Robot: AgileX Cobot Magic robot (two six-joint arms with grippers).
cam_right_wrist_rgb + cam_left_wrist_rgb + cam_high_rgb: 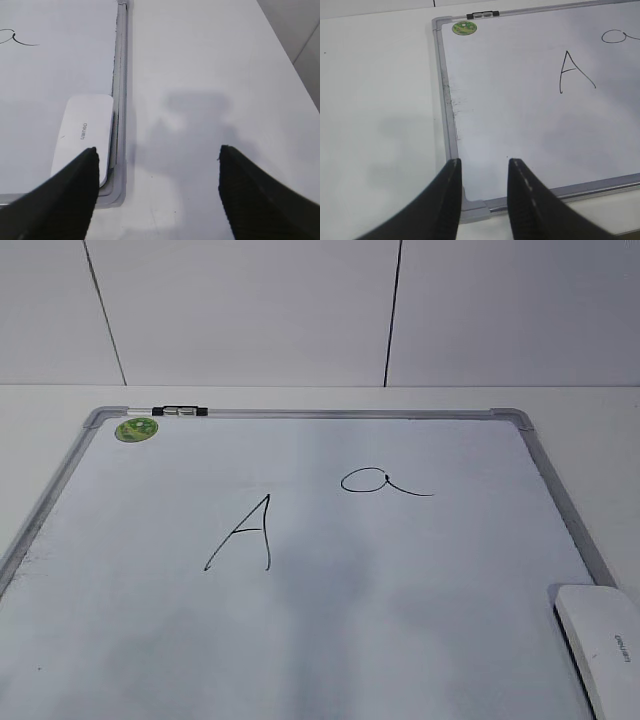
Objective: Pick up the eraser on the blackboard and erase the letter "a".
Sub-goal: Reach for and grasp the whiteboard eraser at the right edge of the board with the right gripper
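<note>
Lying left of right end effector (157,172), eraser (83,134)

Setting: a plain test bench, lab-like. A bare white table (580,400) carries a framed blackboard (300,640) (a white dry-erase type), backed by a white panelled wall (250,310) with dark seams. No household furnishings appear.
</note>
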